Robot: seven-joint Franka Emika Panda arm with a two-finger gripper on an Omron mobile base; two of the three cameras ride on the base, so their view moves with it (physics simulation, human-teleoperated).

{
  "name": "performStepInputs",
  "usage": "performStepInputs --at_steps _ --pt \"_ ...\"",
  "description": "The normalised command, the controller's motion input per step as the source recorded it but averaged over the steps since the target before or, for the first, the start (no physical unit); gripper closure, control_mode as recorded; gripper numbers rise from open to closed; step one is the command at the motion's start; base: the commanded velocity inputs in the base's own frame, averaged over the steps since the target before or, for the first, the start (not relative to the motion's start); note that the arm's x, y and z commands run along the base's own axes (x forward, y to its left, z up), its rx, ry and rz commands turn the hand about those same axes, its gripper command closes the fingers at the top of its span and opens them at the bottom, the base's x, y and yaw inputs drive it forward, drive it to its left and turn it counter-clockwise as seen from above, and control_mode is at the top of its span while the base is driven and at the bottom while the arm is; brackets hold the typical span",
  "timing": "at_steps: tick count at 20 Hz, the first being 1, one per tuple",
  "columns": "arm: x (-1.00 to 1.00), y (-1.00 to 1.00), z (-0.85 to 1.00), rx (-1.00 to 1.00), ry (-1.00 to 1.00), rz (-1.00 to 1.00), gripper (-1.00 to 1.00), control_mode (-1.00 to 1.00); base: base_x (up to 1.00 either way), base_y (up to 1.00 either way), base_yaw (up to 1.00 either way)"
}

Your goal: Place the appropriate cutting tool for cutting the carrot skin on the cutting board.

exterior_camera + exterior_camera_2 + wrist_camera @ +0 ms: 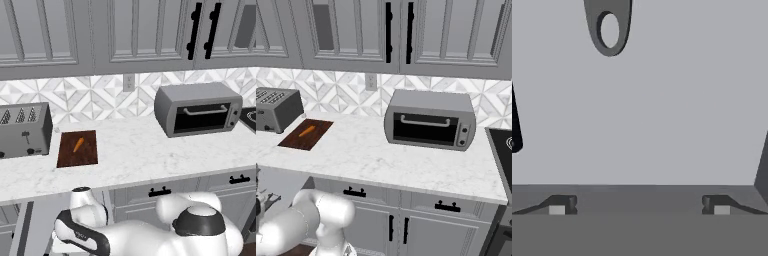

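1. White marbled stone counter (145, 150) runs under grey cabinets; the white arm bends low in front of it, below the counter edge.
2. Boxy grey toaster oven (198, 109) with dark glass door stands at the counter's right, well apart from the board.
3. Grey slotted toaster (24, 129) sits at the left, just beside the board.
4. Flat dark reddish-brown rectangular wooden cutting board (77, 148) lies on the counter; the small orange tapered carrot (78, 145) rests on it, near its middle.
5. Two-finger gripper (639, 205): jaws spread wide, nothing between them, over a plain grey surface.
6. Grey metal peeler (608, 27), rounded end with an oval hole, lies at the hand view's top, well ahead of the fingertips (558, 205), untouched; far end cut off.
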Motion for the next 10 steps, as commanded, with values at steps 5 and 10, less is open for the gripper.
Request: performStepInputs --at_steps 5,10 --pt "0.54 0.18 0.00 -0.09 -0.15 -0.01 -1.00 -1.00 0.00 0.00 0.00" --pt "0.76 0.15 -0.02 -0.03 0.00 0.00 -1.00 -1.00 0.00 0.00 0.00"
